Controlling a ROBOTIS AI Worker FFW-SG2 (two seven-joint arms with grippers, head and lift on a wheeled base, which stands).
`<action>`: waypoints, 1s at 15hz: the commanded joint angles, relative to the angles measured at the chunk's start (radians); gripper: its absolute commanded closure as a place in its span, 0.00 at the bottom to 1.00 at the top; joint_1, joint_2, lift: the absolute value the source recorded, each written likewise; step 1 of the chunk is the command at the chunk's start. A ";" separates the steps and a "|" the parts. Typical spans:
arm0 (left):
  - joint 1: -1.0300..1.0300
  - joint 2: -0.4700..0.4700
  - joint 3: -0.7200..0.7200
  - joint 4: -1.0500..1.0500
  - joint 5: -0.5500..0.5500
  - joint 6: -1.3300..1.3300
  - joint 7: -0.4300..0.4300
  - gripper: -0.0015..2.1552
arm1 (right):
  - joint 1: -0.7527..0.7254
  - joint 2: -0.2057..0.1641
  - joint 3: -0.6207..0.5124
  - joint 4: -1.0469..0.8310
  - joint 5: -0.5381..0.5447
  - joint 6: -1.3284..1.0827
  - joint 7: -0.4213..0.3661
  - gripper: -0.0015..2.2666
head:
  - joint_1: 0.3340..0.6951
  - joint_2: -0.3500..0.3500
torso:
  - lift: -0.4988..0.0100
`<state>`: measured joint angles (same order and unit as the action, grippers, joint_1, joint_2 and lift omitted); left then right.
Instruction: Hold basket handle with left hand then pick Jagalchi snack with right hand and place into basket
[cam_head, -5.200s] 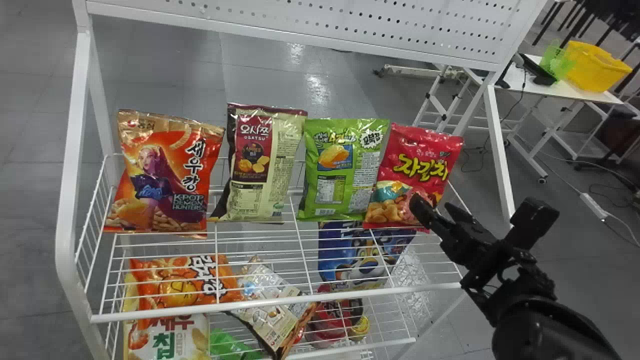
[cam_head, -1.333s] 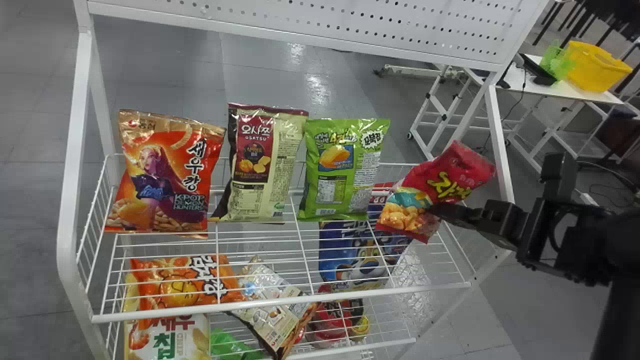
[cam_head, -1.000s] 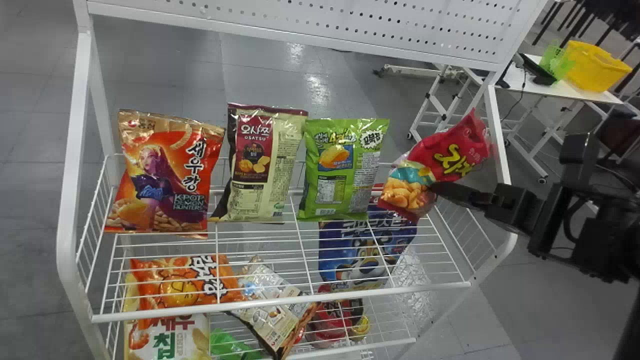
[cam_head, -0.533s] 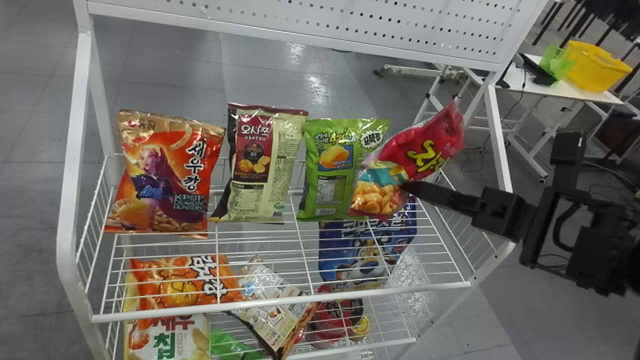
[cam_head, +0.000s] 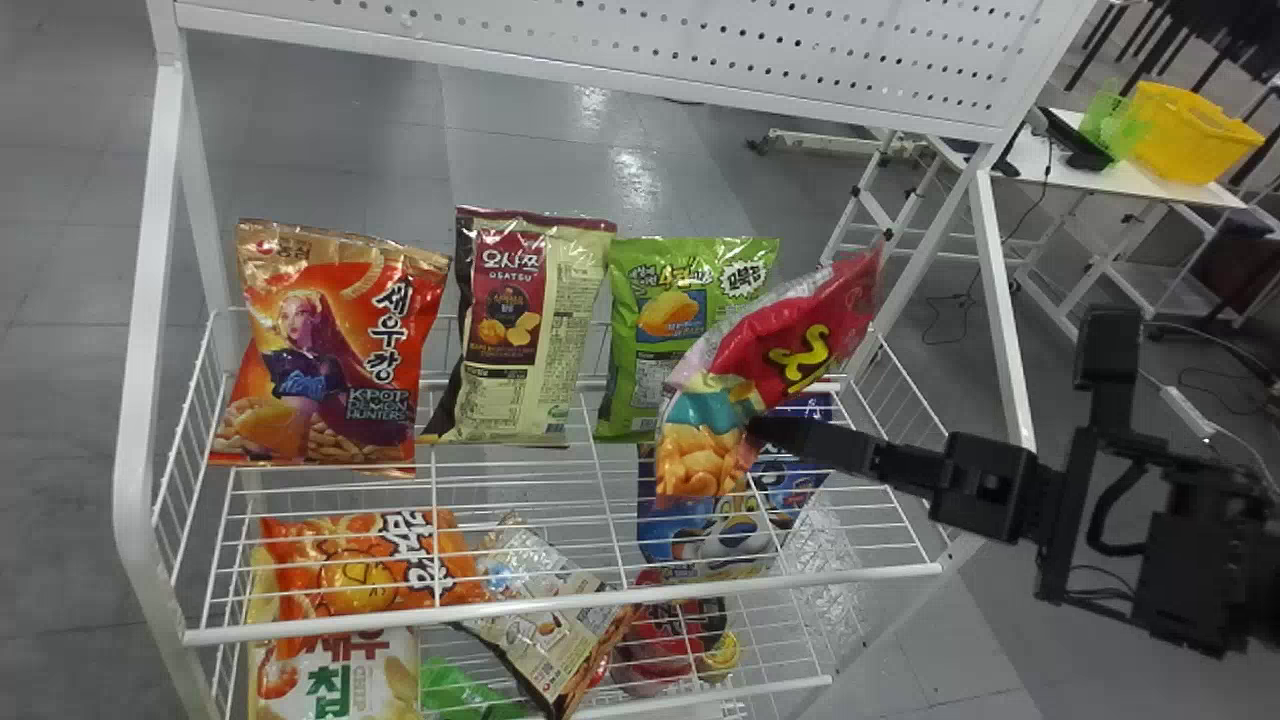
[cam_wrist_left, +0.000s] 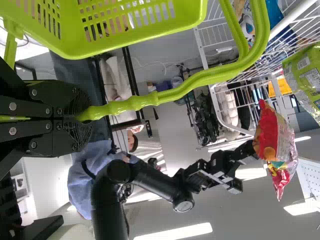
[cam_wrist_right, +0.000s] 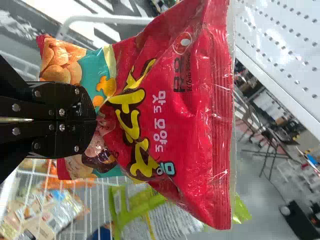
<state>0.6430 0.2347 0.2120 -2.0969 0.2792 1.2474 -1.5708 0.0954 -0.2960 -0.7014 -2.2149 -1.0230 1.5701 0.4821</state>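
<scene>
I'm gripping the tilted Jagalchi snack (cam_head: 780, 345) in my right pincer (cam_head: 762, 431) near the green bag (cam_head: 675, 270), while my left pincer (cam_wrist_left: 84, 118) is clasping the basket handle (cam_wrist_left: 200, 80).

I count three snack bags (cam_head: 335, 345) standing on the upper shelf (cam_head: 560, 604). There's one Jagalchi snack (cam_head: 765, 350), one handled basket (cam_wrist_left: 130, 39), one yellow tub (cam_head: 1188, 140).

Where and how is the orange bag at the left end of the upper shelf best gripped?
Probably by the flat top seal of the orange bag, coming from above, fingers in front and behind. It stands upright with that edge free above the wire shelf, while its right side is close to the cream bag.
</scene>
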 joint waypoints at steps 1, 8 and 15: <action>-0.005 0.000 0.004 -0.003 0.000 0.001 -0.010 1.00 | 0.037 0.000 -0.001 -0.008 -0.035 0.002 0.027 0.99 | 1.00 0.02 | 0.97; -0.016 0.000 0.003 -0.006 0.005 0.010 -0.010 1.00 | 0.165 0.006 0.014 -0.014 -0.098 0.002 0.153 0.99 | 1.00 0.10 | 0.97; -0.037 0.000 0.020 -0.031 0.008 0.059 -0.010 1.00 | 0.211 0.074 0.181 0.027 0.037 0.002 0.228 0.99 | 1.00 0.26 | 0.97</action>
<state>0.6101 0.2347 0.2274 -2.1181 0.2858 1.2924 -1.5708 0.3019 -0.2285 -0.5648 -2.1966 -1.0314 1.5701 0.7108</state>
